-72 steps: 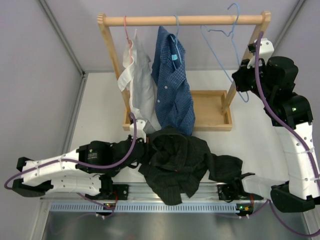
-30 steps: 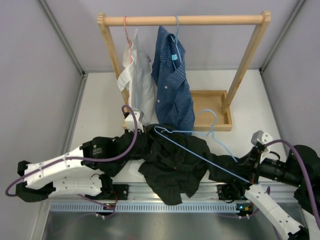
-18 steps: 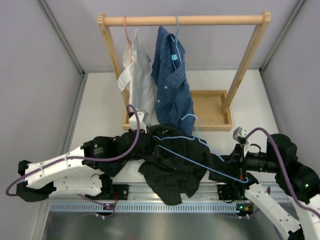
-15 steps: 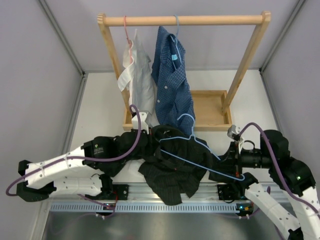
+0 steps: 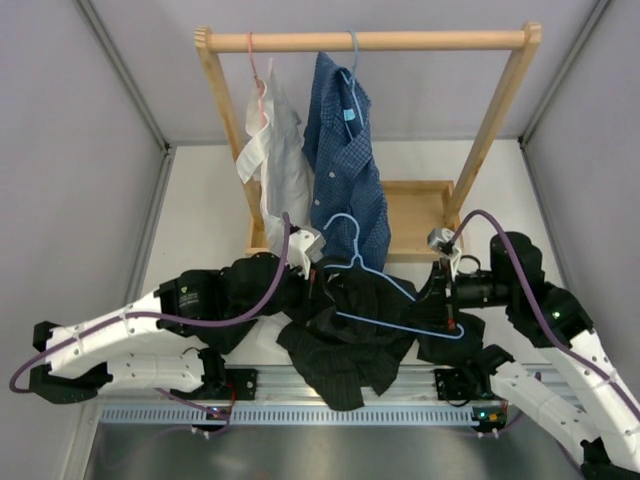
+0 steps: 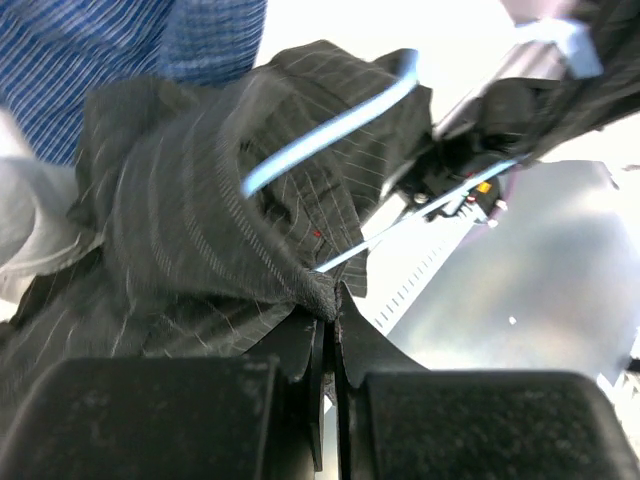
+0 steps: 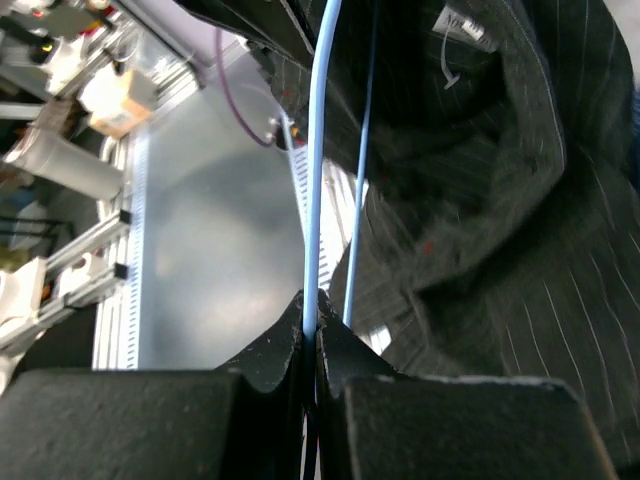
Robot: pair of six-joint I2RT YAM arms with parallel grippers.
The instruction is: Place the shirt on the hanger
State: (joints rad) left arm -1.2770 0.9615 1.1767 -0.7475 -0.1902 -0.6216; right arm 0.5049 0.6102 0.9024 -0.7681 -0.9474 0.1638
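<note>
We have both pieces gripped but only one end of the hanger inside the shirt so far. Our left tool [image 6: 328, 300] is pinched on a fold of the shirt [image 5: 350, 350], heaped on the counter [image 5: 210, 230] in front of the rack [image 5: 370, 40]. Our right tool [image 7: 310, 310] is clamped on the hanger [image 7: 318, 150], which lies across that heap. Working the rest of it into the neck and shoulders remains.

Nothing legible; the label [image 7: 461, 23] on the shirt [image 7: 500, 200] seems printed but blurred.
</note>
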